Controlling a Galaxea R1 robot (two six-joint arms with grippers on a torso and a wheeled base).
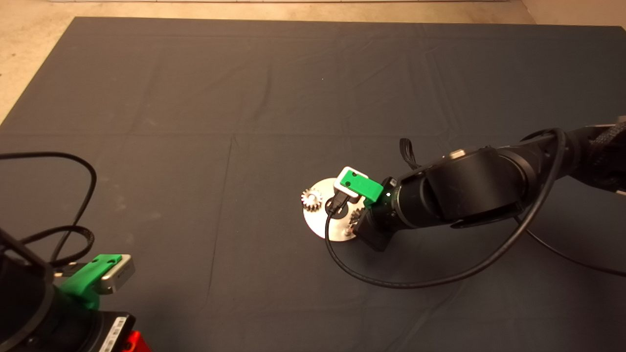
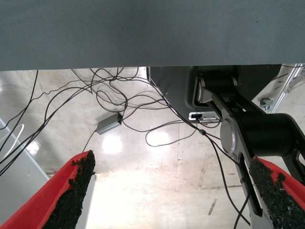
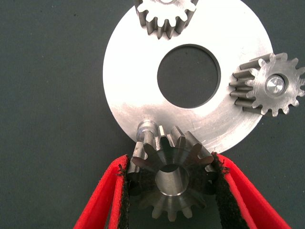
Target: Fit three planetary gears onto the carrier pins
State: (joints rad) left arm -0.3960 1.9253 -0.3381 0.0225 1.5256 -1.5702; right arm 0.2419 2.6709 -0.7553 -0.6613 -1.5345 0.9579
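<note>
The shiny round disc lies on the dark mat and also shows in the head view. One planetary gear sits at the disc's far edge. A second gear sits on a carrier pin, whose silver top shows in its hole. My right gripper is shut on the third gear, which is tilted, right beside the one bare pin and not on it. My left gripper is open and empty, parked at the mat's lower left corner.
The right arm reaches in from the right and covers part of the disc, with its black cable looping over the mat. The left wrist view shows floor cables and a stand past the mat's edge.
</note>
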